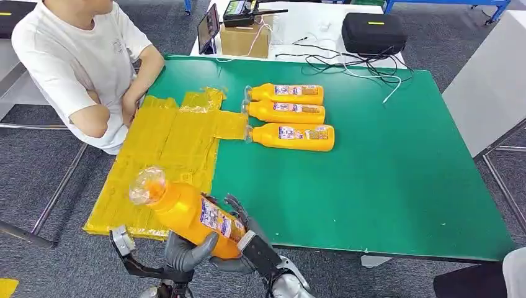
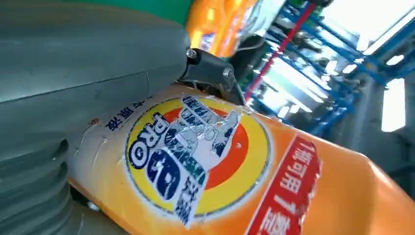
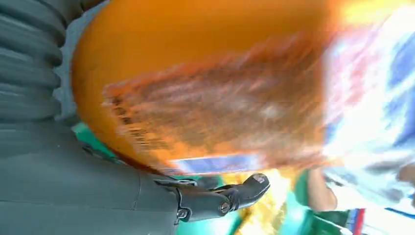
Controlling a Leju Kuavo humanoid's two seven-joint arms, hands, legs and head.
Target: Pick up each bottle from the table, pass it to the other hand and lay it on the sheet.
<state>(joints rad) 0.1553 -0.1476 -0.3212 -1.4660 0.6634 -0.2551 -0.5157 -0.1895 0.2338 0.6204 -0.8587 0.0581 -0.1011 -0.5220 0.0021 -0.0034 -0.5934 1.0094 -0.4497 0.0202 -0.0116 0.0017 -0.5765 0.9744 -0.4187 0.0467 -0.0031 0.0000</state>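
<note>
An orange bottle with a clear cap end hangs tilted above the near edge of the yellow sheet, cap pointing up and left. My left hand grips its body from below, the grey thumb wrapped around it. My right hand lies against the bottle's far side and is letting go of it. The label of the bottle shows close in the left wrist view, and the bottle is blurred in the right wrist view. Three more orange bottles lie side by side on the green table.
A person in a white shirt sits at the table's far left corner, arms beside the sheet. A cardboard box, a black case and cables lie on a white table behind. The green table's right half is bare.
</note>
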